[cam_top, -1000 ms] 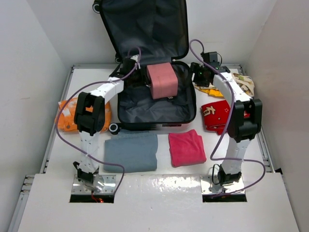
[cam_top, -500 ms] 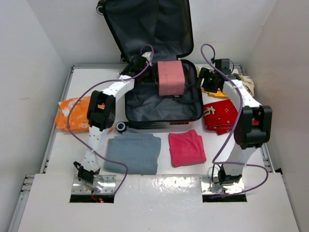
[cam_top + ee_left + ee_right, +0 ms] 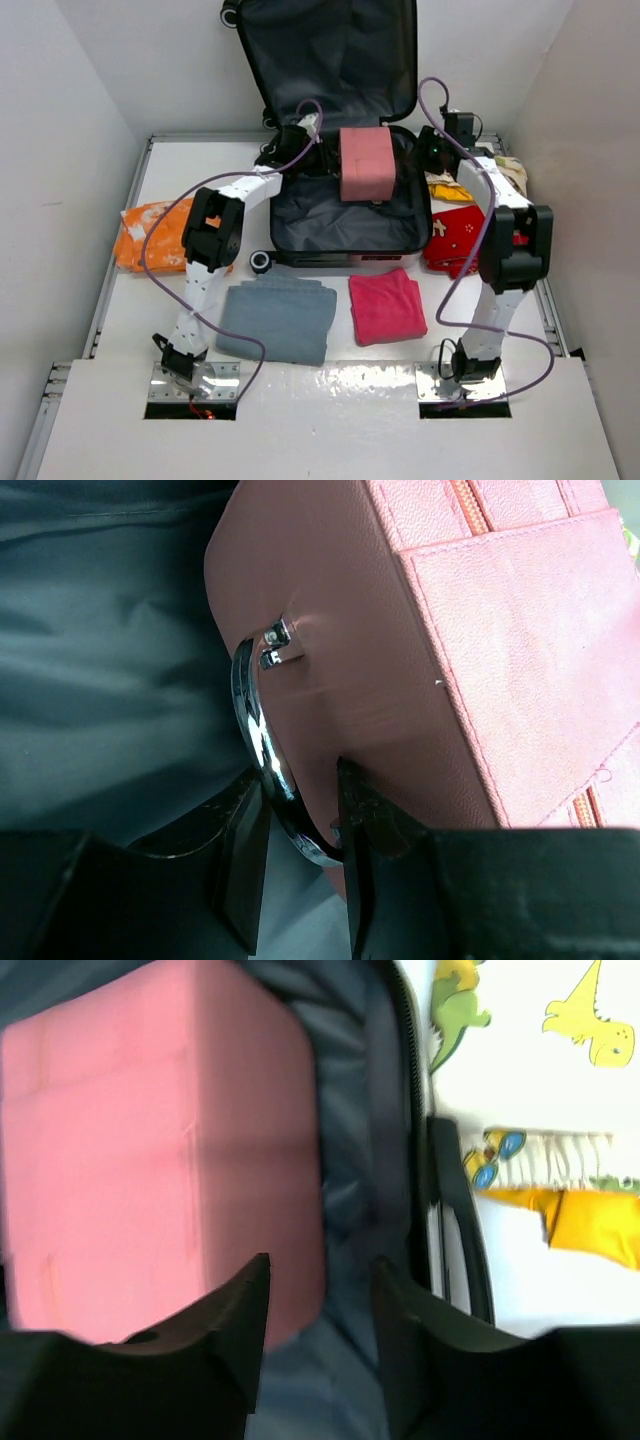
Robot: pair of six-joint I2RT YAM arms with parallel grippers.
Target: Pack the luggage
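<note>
The luggage (image 3: 340,228) lies open mid-table, its lid (image 3: 330,60) upright at the back and dark grey lining (image 3: 100,630) showing. A pink bag (image 3: 367,165) stands inside it at the back. My left gripper (image 3: 320,162) reaches it from the left. In the left wrist view the left gripper (image 3: 298,775) is part open around the chrome ring (image 3: 250,720) on the pink bag's (image 3: 480,660) side. My right gripper (image 3: 432,150) hangs over the luggage's right rim (image 3: 440,1210). This right gripper (image 3: 321,1263) is open over the lining (image 3: 350,1160), beside the pink bag (image 3: 150,1160), holding nothing.
A folded grey cloth (image 3: 275,318) and a magenta cloth (image 3: 387,305) lie in front of the luggage. An orange garment (image 3: 150,235) is at the left. A red printed garment (image 3: 455,235) and a dinosaur-print cloth (image 3: 520,1060) lie at the right. White walls enclose the table.
The luggage and the pink bag inside it have shifted to the right, the left arm following. Both grippers' fingers have narrowed. The right gripper has shifted slightly to the right.
</note>
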